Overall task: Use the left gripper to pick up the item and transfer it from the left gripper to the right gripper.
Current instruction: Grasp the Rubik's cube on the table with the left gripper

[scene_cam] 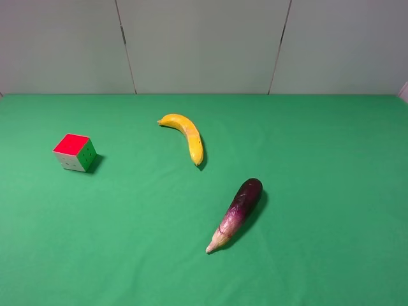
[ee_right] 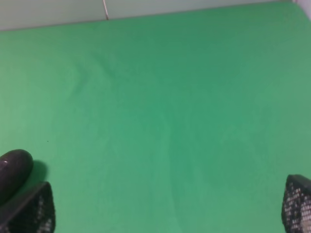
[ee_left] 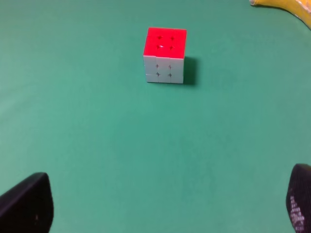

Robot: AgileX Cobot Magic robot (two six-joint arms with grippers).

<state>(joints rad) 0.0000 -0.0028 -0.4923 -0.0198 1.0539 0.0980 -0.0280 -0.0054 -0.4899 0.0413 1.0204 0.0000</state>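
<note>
The puzzle cube (scene_cam: 75, 152) stands on the green cloth at the left, red face up, with green and white sides showing. In the left wrist view the cube (ee_left: 165, 55) lies well ahead of my left gripper (ee_left: 165, 206), which is open and empty; only its two black fingertips (ee_left: 26, 204) show at the frame's corners. My right gripper (ee_right: 167, 206) is also open and empty over bare green cloth, well above the table and away from the aubergine. Neither gripper shows in the exterior high view.
A yellow banana (scene_cam: 187, 136) lies at the middle back; its end shows in the left wrist view (ee_left: 286, 7). A purple aubergine (scene_cam: 237, 212) lies right of centre, nearer the front. A grey panelled wall (scene_cam: 204, 44) stands behind the table.
</note>
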